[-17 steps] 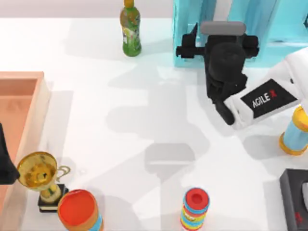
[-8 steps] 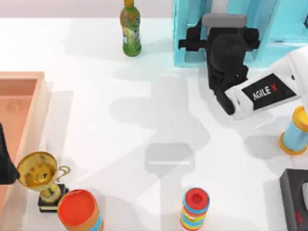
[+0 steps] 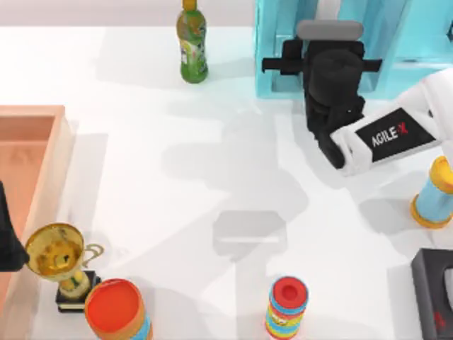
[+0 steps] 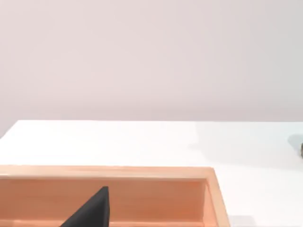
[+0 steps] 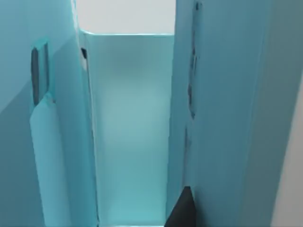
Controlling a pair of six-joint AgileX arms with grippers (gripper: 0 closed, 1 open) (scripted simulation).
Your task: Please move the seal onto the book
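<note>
Top view: the right gripper [image 3: 327,49] is up at the far edge of the tabletop, near the right corner. It pokes into the light blue shelf [image 3: 279,42]. I think it is there to look for the seal or to reach for it, since the task starts with picking it up. I cannot tell if this gripper is wide or narrow. I cannot tell where the seal is, or the book, so I cannot say which way the seal points or how its long side runs. The left gripper [image 3: 7,237] is parked at the left edge, over the wooden tray [image 3: 42,113], out of the way. A green bottle [image 3: 191,46] stands at the far edge. A gold trophy [image 3: 60,258], an orange can [image 3: 113,308] and a striped tube with a red lid [image 3: 287,304] stand along the near edge.

Left wrist view: the tray's rim [image 4: 142,172] lies below, with bare white tabletop past it.

Right wrist view: the camera looks right into a narrow slot of the shelf [image 5: 132,132], between two blue walls. The slot looks bare as far as I can see
</note>
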